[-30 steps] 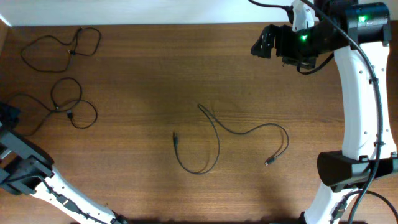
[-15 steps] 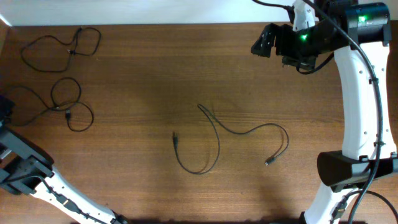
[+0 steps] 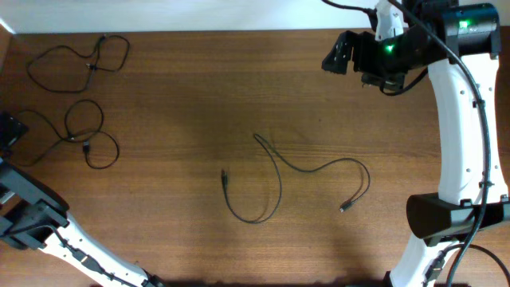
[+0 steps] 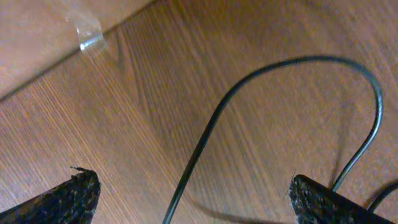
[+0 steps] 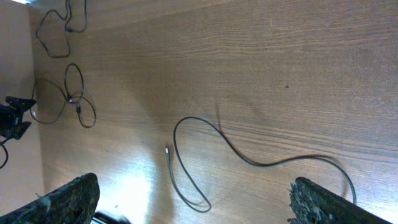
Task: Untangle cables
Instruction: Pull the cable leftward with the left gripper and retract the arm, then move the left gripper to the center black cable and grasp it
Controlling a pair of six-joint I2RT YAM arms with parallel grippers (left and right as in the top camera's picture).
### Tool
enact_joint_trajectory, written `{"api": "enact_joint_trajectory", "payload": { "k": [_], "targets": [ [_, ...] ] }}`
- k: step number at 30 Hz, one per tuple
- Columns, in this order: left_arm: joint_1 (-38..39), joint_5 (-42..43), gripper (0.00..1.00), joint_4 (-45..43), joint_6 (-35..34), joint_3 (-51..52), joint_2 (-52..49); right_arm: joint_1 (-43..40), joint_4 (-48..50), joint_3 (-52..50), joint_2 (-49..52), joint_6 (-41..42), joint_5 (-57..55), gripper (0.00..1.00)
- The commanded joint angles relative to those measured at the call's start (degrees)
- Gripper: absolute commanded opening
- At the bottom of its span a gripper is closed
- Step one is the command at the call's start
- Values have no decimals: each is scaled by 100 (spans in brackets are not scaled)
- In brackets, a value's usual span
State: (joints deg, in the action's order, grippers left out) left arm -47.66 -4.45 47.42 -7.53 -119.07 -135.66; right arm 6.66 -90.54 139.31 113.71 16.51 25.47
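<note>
Since both pincers stand spread and hold nothing, what I weigh is which arm goes where. The left pincer (image 4: pixel 191 182) sits at the left edge of the overhead frame, a strand of the left cable (image 3: pixel 86 135) passing between its fingers (image 4: pixel 62 199) unpinched. That cable lies looped just to its right, apart from the top cable (image 3: pixel 80 57) in the upper left corner. The middle cable (image 3: pixel 295 171) lies at the centre of the table (image 3: pixel 175 88), its long axis running left to right, one plug end left of the loop and one at lower right (I cannot tell from up here whether it is a single cord crossing itself or two overlapping). The right pincer (image 5: pixel 196 182) hovers in the upper right, above that cable's right-hand end and well apart from it, yet nearer than the left one. I judge the middle cable to be the right arm's job, reached by coming down the frame.
</note>
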Motion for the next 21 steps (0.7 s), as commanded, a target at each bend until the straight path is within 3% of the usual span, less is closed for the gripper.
{"api": "enact_joint_trajectory", "payload": {
  "k": [1, 3, 6, 9, 12, 14, 17, 21],
  "targets": [
    [0, 133, 99, 129, -74, -144, 531, 46, -13, -28, 24, 24, -55, 98],
    [4, 262, 99, 136, -136, -144, 997, 46, -11, -28, 24, 22, -72, 98],
    [4, 809, 99, 275, -852, -144, 1725, 46, -11, -28, 24, 22, -81, 98],
    [4, 3018, 99, 767, -1217, -142, 2243, 48, -11, -37, 24, 24, -330, 98],
    [234, 5014, 99, 2098, -1025, -142, 2415, 48, -11, -195, 24, 24, -343, 98],
    [664, 5136, 99, 2892, -348, -85, 2402, 48, -28, -422, 24, 24, -345, 98],
    [1427, 5106, 99, 3403, 621, 68, 2402, 46, -24, -782, 24, 24, -348, 98],
    [2627, 4583, 99, 3609, 717, 190, 2402, 44, 15, -1220, 24, 24, -352, 98]
  ]
}}
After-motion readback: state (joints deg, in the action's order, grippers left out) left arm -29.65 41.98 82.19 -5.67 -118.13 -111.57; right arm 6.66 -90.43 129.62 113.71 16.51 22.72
